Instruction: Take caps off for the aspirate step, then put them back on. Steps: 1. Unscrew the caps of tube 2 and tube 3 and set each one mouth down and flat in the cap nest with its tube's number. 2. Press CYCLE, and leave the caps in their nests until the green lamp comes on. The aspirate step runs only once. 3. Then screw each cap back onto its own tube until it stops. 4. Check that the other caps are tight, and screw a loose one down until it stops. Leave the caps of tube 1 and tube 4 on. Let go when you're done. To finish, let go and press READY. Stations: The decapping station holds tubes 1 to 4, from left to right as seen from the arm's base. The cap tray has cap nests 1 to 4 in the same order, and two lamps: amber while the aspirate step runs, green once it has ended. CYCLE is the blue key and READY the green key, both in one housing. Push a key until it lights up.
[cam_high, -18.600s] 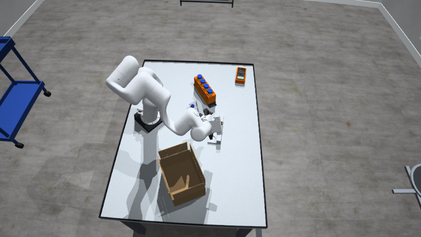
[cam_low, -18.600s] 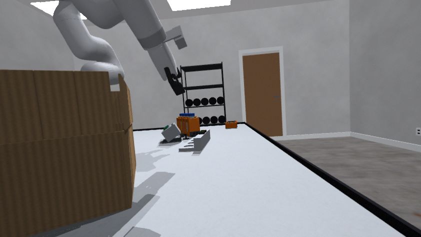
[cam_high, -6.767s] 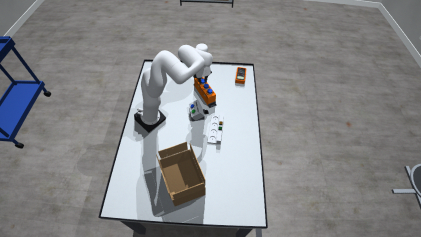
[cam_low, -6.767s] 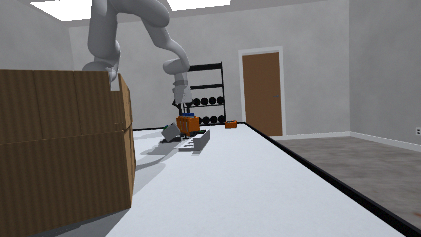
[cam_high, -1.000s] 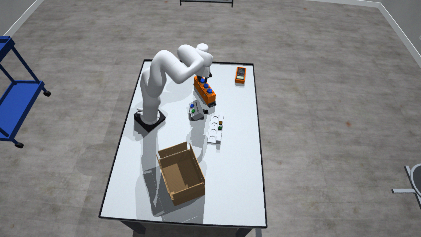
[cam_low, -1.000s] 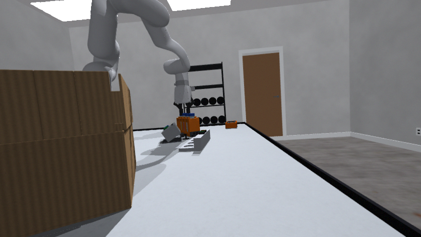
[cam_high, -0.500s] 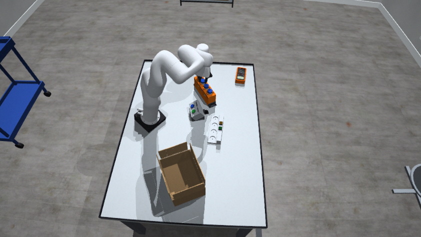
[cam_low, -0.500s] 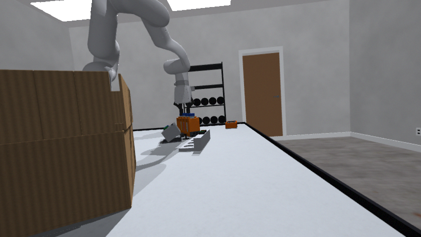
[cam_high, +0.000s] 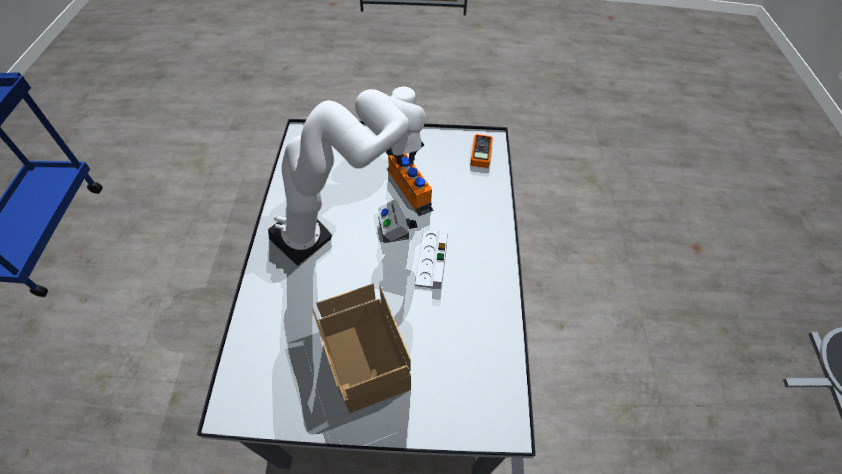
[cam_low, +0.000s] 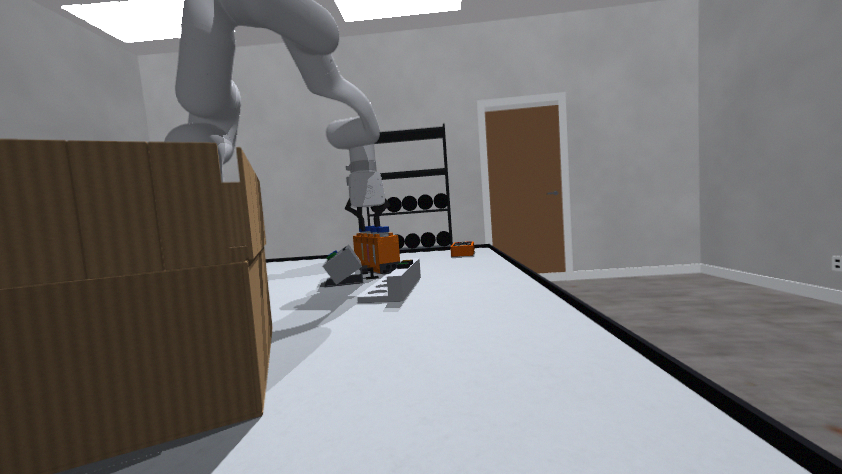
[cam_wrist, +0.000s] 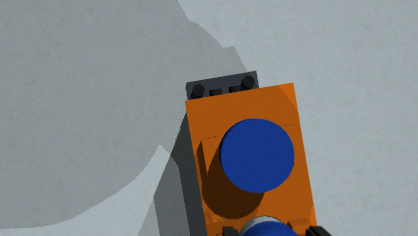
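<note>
Clamped with the claw (cam_high: 404, 156) on a blue cap (cam_wrist: 267, 228) in the orange rack (cam_wrist: 210, 115) on the tabletop (cam_high: 471, 294). Could slip while turning, or tip the rack if pulled up too soon.

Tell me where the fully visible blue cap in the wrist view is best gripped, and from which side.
Grip the cap by its round side wall, from straight above: it stands upright on the orange station, flat top up. The gripper holds its neighbour likewise.
</note>
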